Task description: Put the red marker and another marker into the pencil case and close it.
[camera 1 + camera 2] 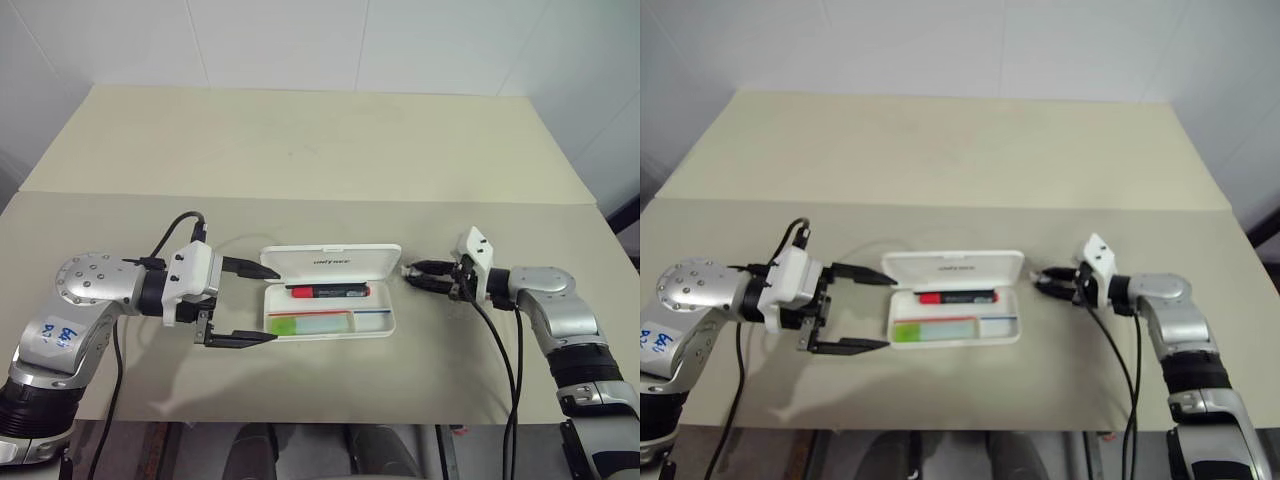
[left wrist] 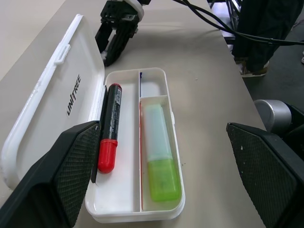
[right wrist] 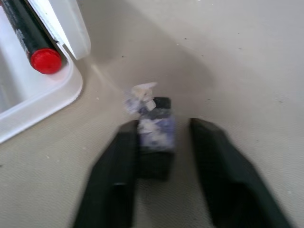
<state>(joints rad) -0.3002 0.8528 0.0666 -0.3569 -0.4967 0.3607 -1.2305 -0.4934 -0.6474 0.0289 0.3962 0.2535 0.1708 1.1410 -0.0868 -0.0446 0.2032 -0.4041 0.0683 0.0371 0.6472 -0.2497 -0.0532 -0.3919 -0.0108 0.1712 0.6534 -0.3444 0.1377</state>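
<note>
Open white pencil case (image 1: 330,336) on the beige tabletop (image 1: 300,150), flanked by both tools, lid (image 1: 330,262) tipped back on its hinge with dark logo text facing up. Left tool (image 1: 262,303) level at the case's near short end, pointing along its length, fingers (image 2: 61,171) spread wide apart and gripping nothing; one fingertip close to the corner of the lid, the other just off the front corner of the tray. Red marker (image 1: 330,291) directly ahead of that tool, lying flat in the long compartment beside the hinge, dark barrel stretched away from it and red cap at the end nearest it. Pale mint marker (image 1: 315,323) in the neighbouring front compartment, parallel to the red one, with the divider wall between them, lime-green end likewise turned toward the left tool. Right tool (image 1: 412,276) beyond the opposite short end of the case, just beside its back corner without visibly touching, aimed back at the left tool across the case. The right tool's fingers are apart. Both markers well clear of either tool's grasp.
</note>
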